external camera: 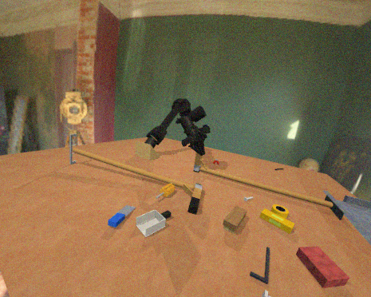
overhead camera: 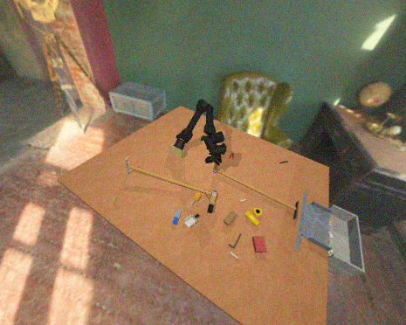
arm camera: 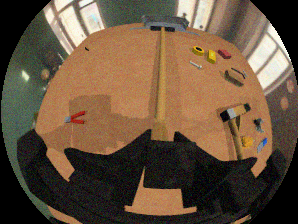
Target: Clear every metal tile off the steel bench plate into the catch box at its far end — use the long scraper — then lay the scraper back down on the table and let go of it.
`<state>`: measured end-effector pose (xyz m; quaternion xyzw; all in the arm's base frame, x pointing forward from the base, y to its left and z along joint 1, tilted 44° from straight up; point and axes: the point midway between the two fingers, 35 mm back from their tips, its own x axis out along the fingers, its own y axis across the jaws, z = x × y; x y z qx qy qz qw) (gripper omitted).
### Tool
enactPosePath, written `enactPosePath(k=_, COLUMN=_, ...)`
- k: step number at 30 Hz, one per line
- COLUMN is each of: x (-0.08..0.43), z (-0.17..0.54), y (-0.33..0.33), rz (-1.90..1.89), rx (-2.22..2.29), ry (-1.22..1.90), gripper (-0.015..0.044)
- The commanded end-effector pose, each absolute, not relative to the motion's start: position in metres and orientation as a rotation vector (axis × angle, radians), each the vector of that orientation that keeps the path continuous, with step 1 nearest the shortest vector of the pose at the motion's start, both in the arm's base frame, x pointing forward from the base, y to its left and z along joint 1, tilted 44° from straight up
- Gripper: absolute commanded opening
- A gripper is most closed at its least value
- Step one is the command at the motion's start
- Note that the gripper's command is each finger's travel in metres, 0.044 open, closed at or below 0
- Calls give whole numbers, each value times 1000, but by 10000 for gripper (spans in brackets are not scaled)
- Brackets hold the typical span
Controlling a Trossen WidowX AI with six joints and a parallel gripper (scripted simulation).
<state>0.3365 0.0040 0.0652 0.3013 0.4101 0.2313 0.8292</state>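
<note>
While the wrist view shows the far end of the table (overhead camera: 169, 245) (external camera: 67, 255) (arm camera: 130, 75) only small, the top view shows the catch box (overhead camera: 347, 245) beyond the steel bench plate (overhead camera: 315, 223) (external camera: 362, 215), with small pale pieces in it. The wrist view alone makes out the red-handled pliers (arm camera: 76, 115) clearly; the exterior view gives only a red speck.

The long scraper (overhead camera: 257, 189) (external camera: 262, 185) (arm camera: 161, 75) runs outward from the gripper (overhead camera: 215, 164) (external camera: 200, 155) (arm camera: 162, 133), which is clamped on its near-end grip. Its dark blade stands at the plate's near edge, well apart from the fingers; whether it touches the plate is unclear.

Black gripper parts hide the hold itself in the wrist view. The exterior frame crops the plate, and the pieces in the box are too blurred to identify.
</note>
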Motion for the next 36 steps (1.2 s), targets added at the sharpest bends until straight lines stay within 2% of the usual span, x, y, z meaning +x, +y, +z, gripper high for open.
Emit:
enactPosePath(k=1, x=345, z=65, y=2, rz=481, rx=643, ry=868, gripper=0)
enactPosePath(k=36, x=396, z=65, y=8, rz=470, rx=648, ry=859, gripper=0)
